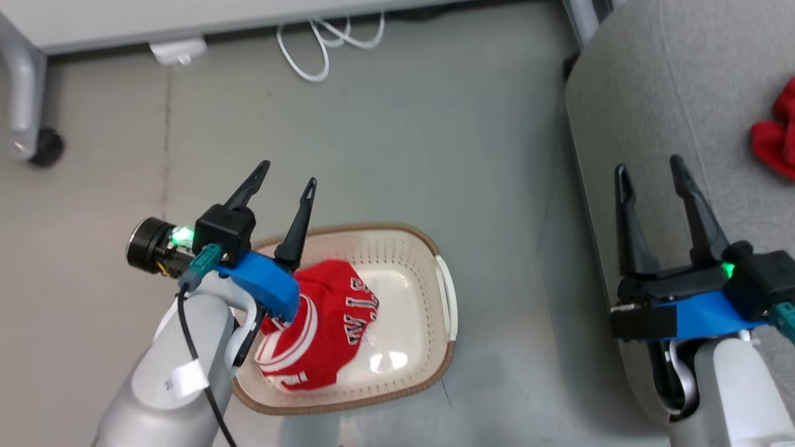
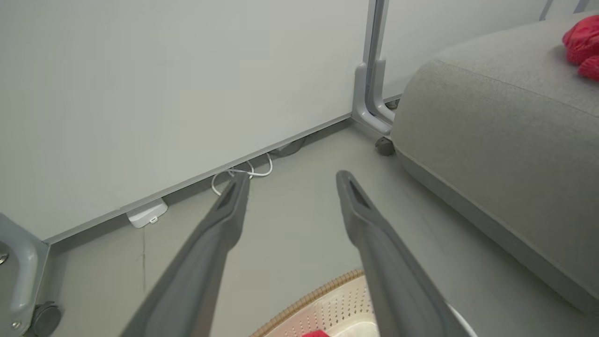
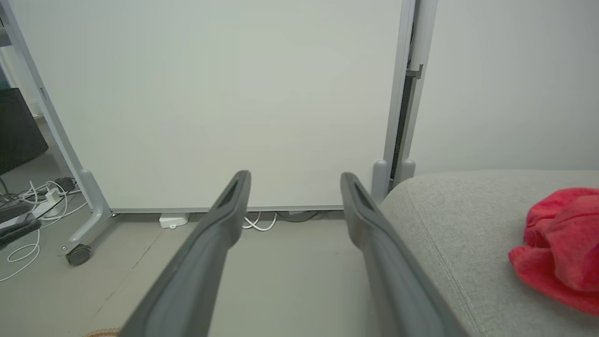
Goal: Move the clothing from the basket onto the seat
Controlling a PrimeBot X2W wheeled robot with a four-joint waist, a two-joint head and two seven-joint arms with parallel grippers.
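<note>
A red jersey (image 1: 323, 326) with white stripes and lettering lies crumpled in the cream basket (image 1: 428, 248) on the floor. My left gripper (image 1: 287, 172) hovers open above the basket's far left rim, empty; the rim (image 2: 304, 299) shows below its fingers in the left wrist view. A plain red garment (image 1: 776, 136) rests on the grey seat (image 1: 671, 93) at the right, also seen as red cloth (image 3: 557, 248) (image 2: 582, 44) on the cushion (image 3: 449, 224) (image 2: 491, 126). My right gripper (image 1: 649, 166) stands open and empty over the seat's left edge.
A white partition panel (image 3: 234, 93) on a grey wheeled frame (image 3: 89, 220) stands at the far side, with white cables (image 1: 323, 43) and a white adapter (image 1: 180, 51) at its base. Bare grey floor (image 1: 435, 136) lies between basket, panel and seat.
</note>
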